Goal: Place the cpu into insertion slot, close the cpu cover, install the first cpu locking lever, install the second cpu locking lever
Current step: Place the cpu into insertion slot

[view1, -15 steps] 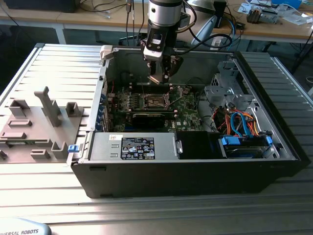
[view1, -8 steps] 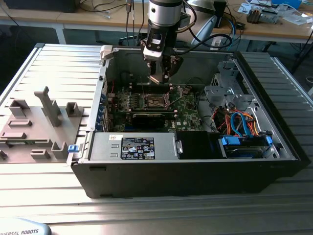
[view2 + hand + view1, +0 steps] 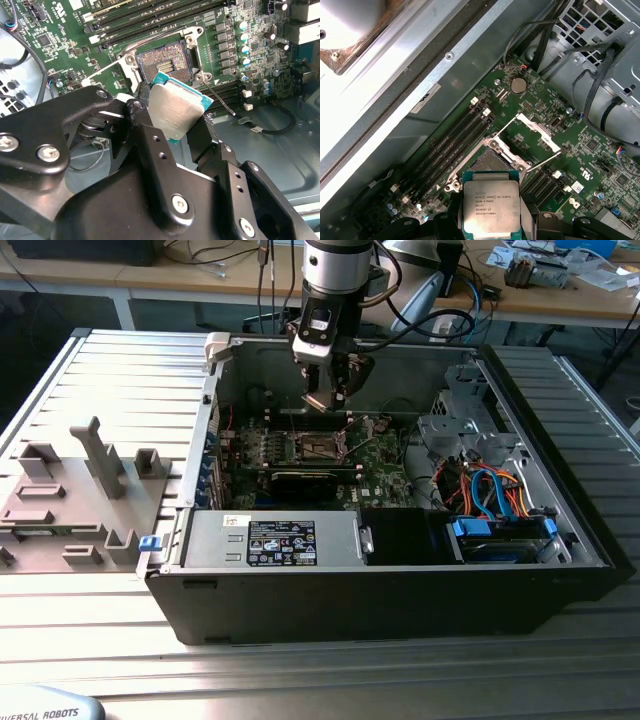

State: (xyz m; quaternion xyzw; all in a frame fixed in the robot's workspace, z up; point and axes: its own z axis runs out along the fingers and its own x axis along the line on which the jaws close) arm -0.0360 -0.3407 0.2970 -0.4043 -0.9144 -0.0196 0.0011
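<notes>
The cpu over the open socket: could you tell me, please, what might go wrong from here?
The cpu hangs in the hand, gripped by its edges, above the insertion slot with its contacts bare; landing offset or tilted could bend them. The loose locking lever lies right beside the slot, so the hand might snag it on the way down.

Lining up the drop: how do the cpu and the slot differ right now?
The cpu is clamped in the gripper, clear of the board; the slot sits fixed in the board, uncovered and unfilled. The cpu shows a silvery top with a teal edge; the slot shows a dark pin field inside a silver rim. Both are square and look alike in footprint.
</notes>
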